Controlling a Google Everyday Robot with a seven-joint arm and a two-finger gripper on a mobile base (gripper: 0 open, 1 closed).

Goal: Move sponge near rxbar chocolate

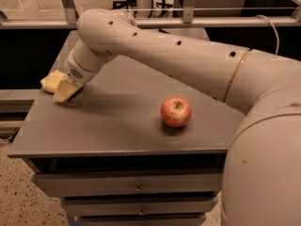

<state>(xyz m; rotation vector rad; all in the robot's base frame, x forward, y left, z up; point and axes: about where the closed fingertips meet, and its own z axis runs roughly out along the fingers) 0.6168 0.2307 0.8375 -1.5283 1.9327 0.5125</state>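
The sponge (50,81) is mostly hidden beneath my gripper's pale yellow fingers at the far left edge of the grey table (117,121). My gripper (65,90) is at the end of the arm that reaches across the table. It is down over the sponge and touches or overlaps it. The rxbar chocolate is not in view; the arm covers much of the back of the table.
A red apple (176,111) stands on the table right of the middle, well apart from the gripper. The table has drawers (136,187) at its front. A rail (188,21) runs behind the table.
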